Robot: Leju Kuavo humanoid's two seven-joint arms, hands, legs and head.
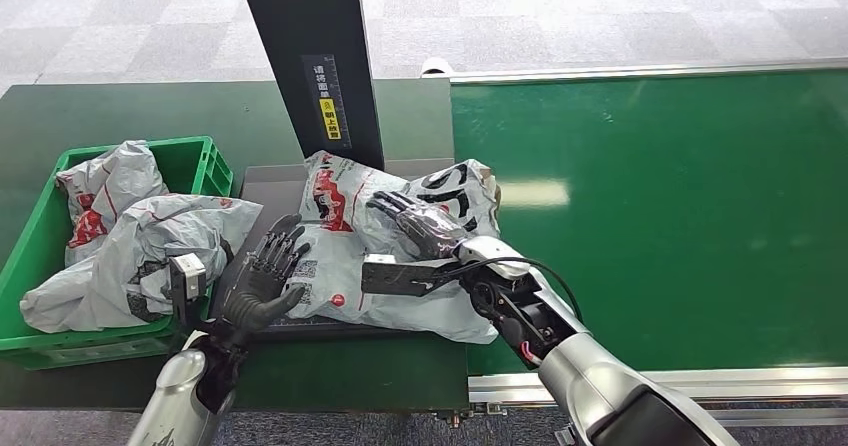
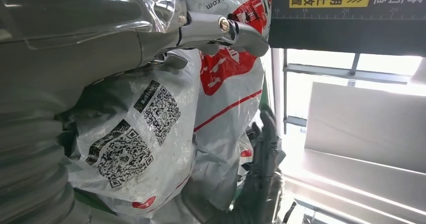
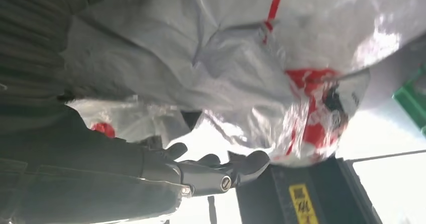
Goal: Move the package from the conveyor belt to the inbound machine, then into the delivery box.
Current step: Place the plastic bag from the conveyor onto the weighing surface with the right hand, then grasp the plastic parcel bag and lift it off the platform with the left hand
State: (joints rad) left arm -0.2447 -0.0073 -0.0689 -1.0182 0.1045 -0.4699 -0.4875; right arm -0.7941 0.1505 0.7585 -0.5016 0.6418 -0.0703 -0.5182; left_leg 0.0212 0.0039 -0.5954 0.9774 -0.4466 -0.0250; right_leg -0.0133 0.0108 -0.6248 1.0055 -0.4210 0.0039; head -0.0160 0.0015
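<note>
Silver arms enter from the lower edge of the head view. Left hand (image 1: 262,281), lower left of centre, is held with fingers spread and upright, nothing in it, at the left end of the package (image 1: 400,251); whether the fingertips touch the film cannot be told. Right hand (image 1: 420,228) lies on top of the package near the frame centre, fingers stretched flat over the crumpled plastic. It seems to press or steady rather than clasp; a firm grip cannot be confirmed. In the right wrist view the dark fingers (image 3: 241,166) stand free beside the bag's bulge.

Package: grey poly mailer, red print, QR labels. It rests on the dark plate of the inbound machine (image 1: 270,186), below the black scanner post (image 1: 310,56), its right end lapping toward the green belt (image 1: 650,206). Long axis runs left to right across the frame.

Green box (image 1: 215,166) sits at mid-left, just beside the plate, already holding two similar bags (image 1: 150,246).

Judgement: box lies left of the package, so the carry goes leftward along the long axis. Left hand is nearer the box; right hand is on the far end.
</note>
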